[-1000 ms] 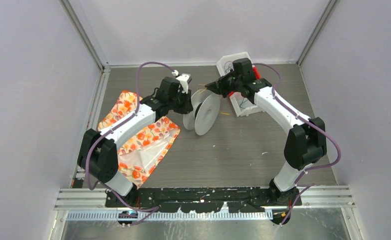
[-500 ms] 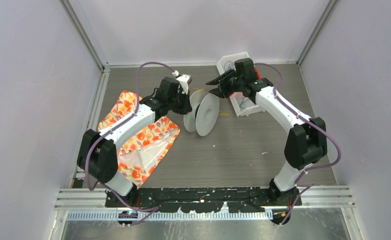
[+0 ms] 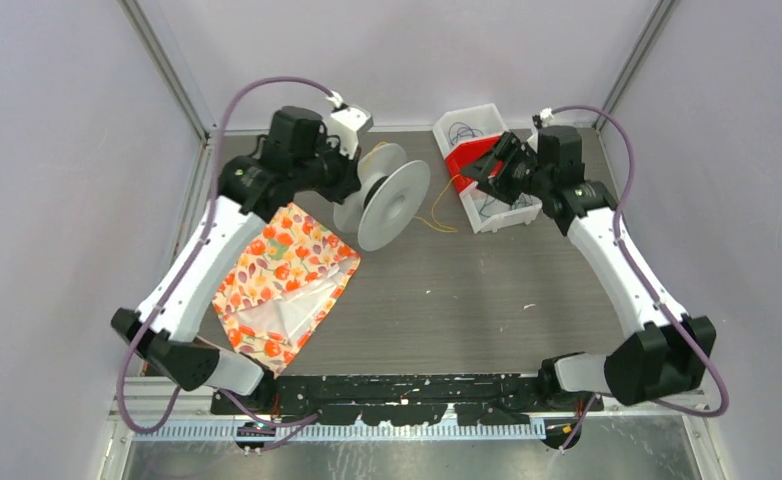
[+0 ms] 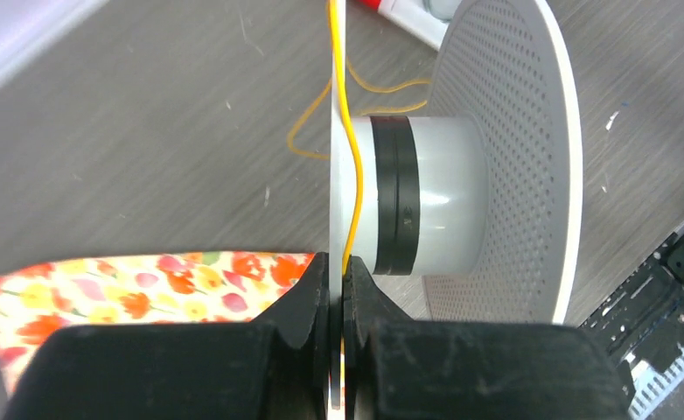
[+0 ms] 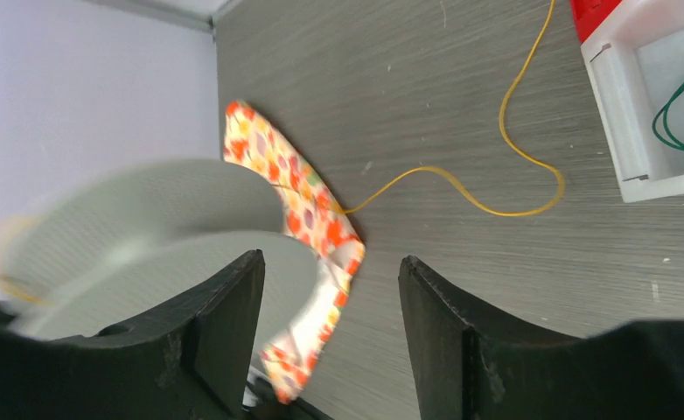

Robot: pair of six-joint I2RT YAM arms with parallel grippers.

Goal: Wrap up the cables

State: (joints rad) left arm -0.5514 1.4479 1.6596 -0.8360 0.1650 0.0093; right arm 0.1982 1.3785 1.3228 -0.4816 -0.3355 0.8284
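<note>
A light grey plastic spool [image 3: 392, 205] with perforated flanges [image 4: 513, 157] is held off the table. My left gripper [image 3: 352, 188] [image 4: 337, 289] is shut on the edge of its near flange. The yellow cable [image 4: 353, 192] is pinched against that flange and runs up past the hub [image 4: 439, 206], which carries a dark wound band [image 4: 397, 206]. The cable's loose end [image 3: 432, 215] [image 5: 461, 188] trails in loops on the table. My right gripper [image 3: 489, 168] [image 5: 330, 280] stands open and holds nothing, to the right of the spool, beside the bin. The spool [image 5: 146, 227] looks blurred in the right wrist view.
A white bin [image 3: 507, 215] [image 5: 623, 131] with a red part [image 3: 464, 160] stands at the back right and holds a green cable [image 5: 680, 114] and dark ones. A floral cloth [image 3: 277, 270] [image 4: 146, 280] [image 5: 312, 201] lies left of centre, under the left arm.
The right gripper opened, let go of the yellow cable and drew back right to the bin. The left arm swung up and back with the spool, turning it.
</note>
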